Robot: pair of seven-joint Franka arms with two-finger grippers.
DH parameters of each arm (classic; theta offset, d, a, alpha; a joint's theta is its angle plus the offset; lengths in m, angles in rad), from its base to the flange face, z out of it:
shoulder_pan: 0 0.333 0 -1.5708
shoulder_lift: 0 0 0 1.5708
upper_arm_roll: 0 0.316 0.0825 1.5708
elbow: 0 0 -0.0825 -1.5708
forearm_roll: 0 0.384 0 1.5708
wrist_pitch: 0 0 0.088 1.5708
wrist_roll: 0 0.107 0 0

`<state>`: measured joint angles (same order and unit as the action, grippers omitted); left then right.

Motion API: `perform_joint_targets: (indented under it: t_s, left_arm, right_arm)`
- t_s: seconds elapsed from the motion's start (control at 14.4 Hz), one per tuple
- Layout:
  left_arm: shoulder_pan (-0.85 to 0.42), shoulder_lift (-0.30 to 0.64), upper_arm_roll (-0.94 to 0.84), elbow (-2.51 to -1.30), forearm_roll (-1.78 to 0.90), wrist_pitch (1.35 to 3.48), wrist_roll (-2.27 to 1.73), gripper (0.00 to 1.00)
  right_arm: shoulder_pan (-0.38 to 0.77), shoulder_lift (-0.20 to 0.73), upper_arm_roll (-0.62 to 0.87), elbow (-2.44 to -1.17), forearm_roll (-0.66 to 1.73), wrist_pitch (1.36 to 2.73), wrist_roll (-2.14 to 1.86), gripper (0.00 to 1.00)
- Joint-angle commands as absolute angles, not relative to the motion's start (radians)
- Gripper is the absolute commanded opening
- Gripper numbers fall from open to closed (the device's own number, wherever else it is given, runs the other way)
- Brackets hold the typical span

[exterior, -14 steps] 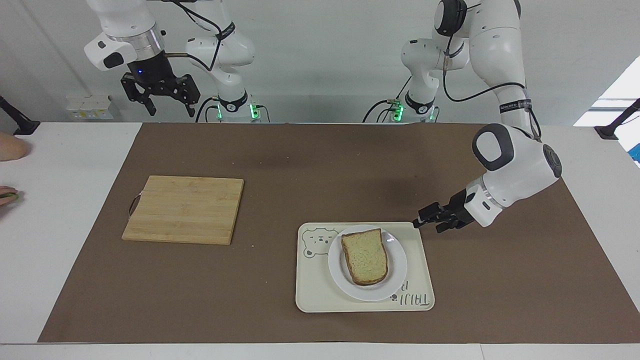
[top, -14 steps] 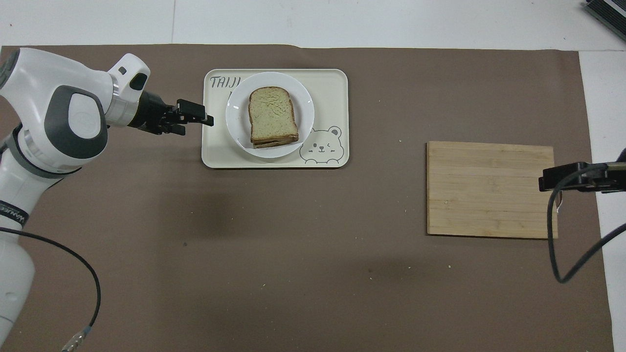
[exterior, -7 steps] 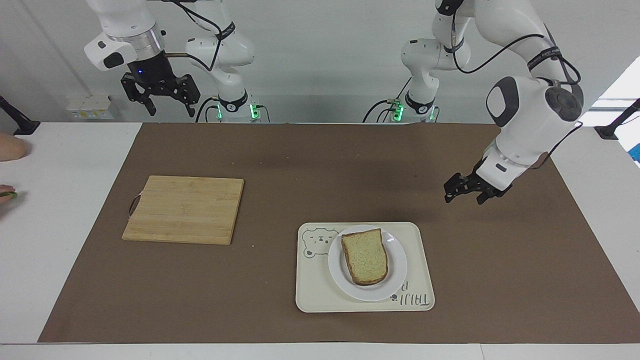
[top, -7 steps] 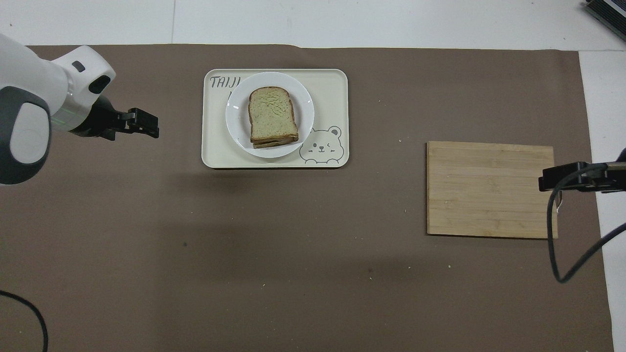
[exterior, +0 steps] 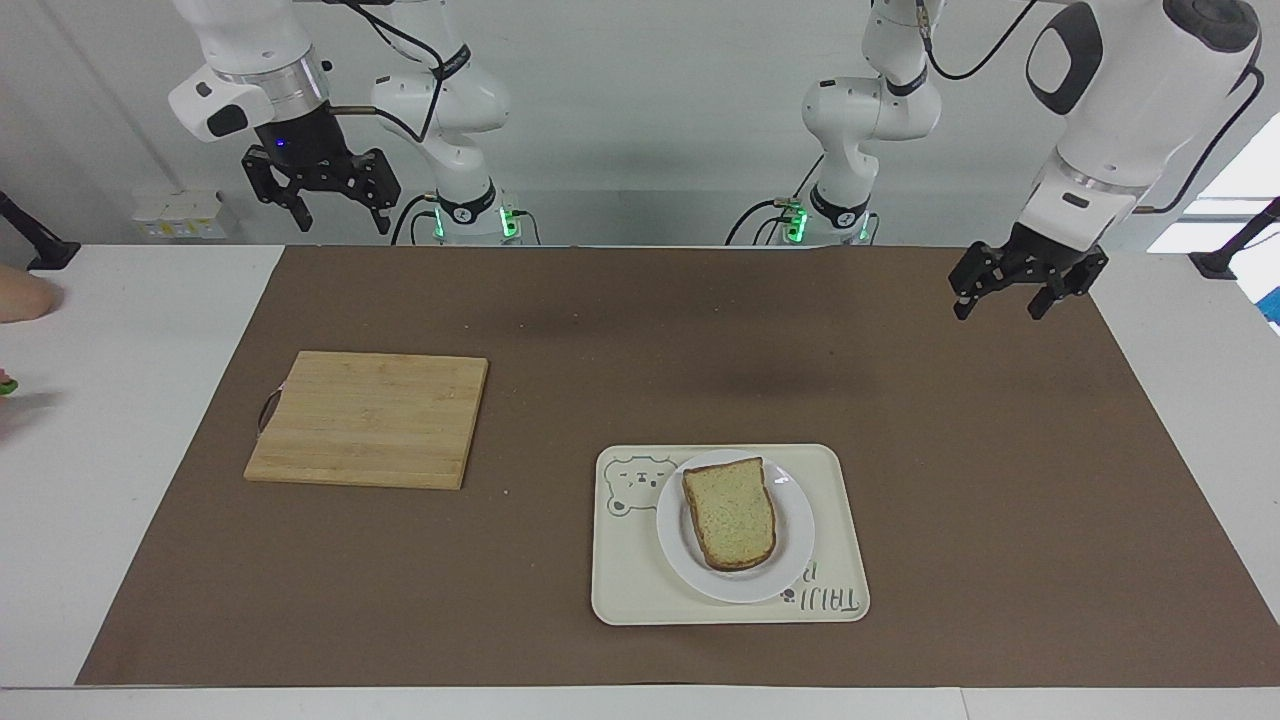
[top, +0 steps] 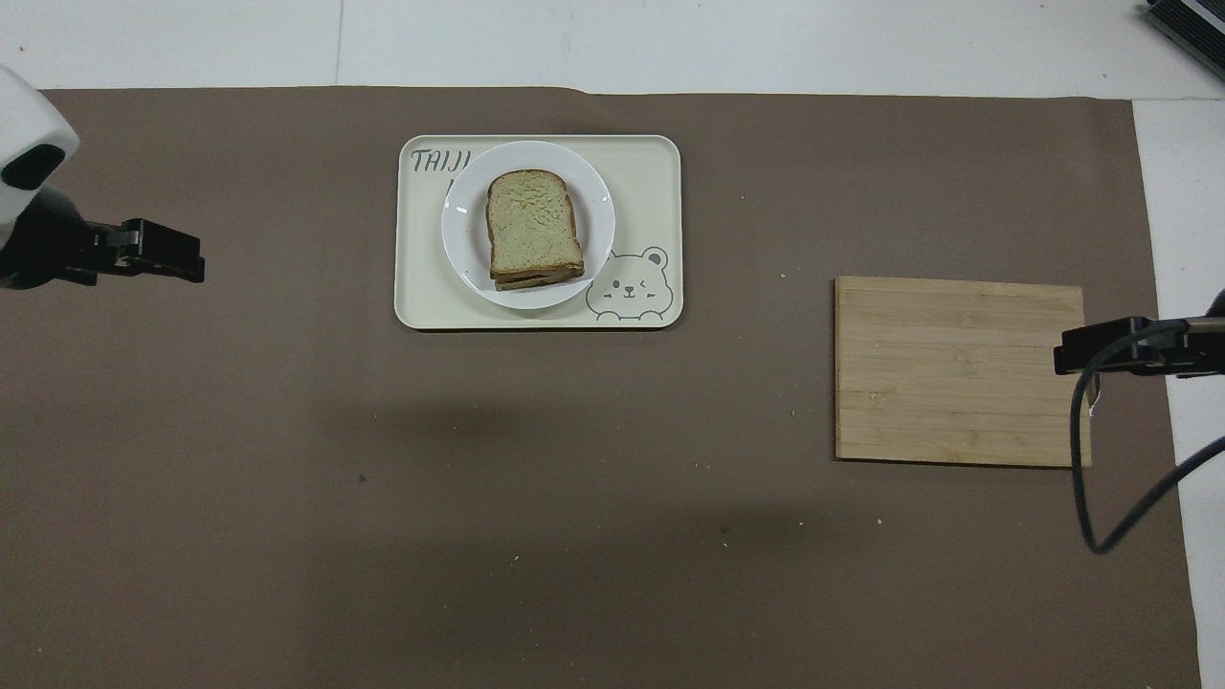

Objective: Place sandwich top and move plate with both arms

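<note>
The sandwich top [exterior: 733, 512] [top: 532, 222], a pale speckled slice with a brown crust, lies on a stack of sandwich layers on the white plate [exterior: 790, 560] [top: 598, 220]. The plate rests on the cream bear tray [exterior: 630, 590] [top: 421, 287]. My left gripper [exterior: 1000, 310] [top: 187, 263] is open and empty, raised over the brown mat at the left arm's end of the table, well apart from the tray. My right gripper [exterior: 343, 225] [top: 1072, 354] is open and empty, waiting high over the right arm's end of the table.
A wooden cutting board [exterior: 370, 418] [top: 957, 368] lies bare on the brown mat [exterior: 620, 340] toward the right arm's end. A person's hand [exterior: 20, 295] rests at the table's edge at that end. A cable [top: 1101, 478] hangs from the right arm.
My left gripper has drawn back from the tray's corner, risen and swung out toward the left arm's end of the table. The tray, plate, sandwich and right arm have not moved.
</note>
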<state>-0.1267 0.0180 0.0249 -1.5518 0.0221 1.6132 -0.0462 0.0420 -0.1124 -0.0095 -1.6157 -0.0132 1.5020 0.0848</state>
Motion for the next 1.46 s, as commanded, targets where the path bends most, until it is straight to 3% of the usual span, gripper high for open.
perform_joint_targets:
  t_s: [0.0,1.39]
  left_arm:
    - [-0.14,-0.035,0.02,-1.554,0.068,1.545,-0.061,1.0]
    - [-0.129,-0.038,0.035,-1.56,-0.02,1.496,-0.055,1.0]
  right_arm:
    - [0.026,-0.114,-0.005,-1.608,-0.014,1.497,0.061,1.0]
    - [0.026,-0.114,-0.005,-1.608,-0.014,1.496,0.061,1.0]
